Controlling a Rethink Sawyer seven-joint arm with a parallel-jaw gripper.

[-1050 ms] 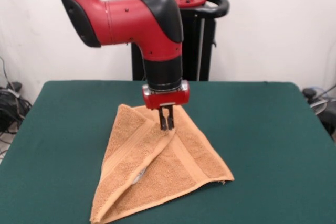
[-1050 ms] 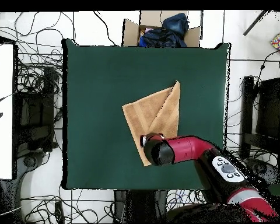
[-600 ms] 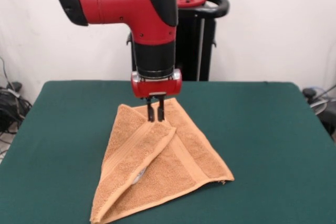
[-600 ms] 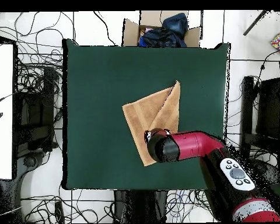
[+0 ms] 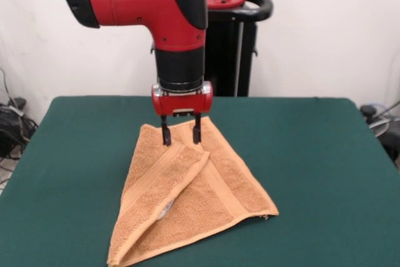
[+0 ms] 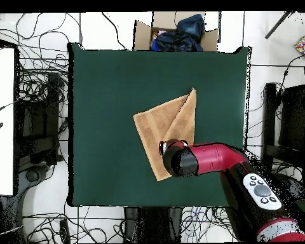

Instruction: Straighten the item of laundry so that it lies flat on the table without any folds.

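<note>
The gripper (image 5: 180,136) is held spread over the far corner of the folded towel (image 5: 187,198), apparently untouched; a fresh pinch is needed.

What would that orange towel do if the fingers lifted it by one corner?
The towel would probably droop limply; it already lies folded over itself. Its looped terry surface likely grips rather than slips. On the felt-like table, a push would probably bunch it.
</note>
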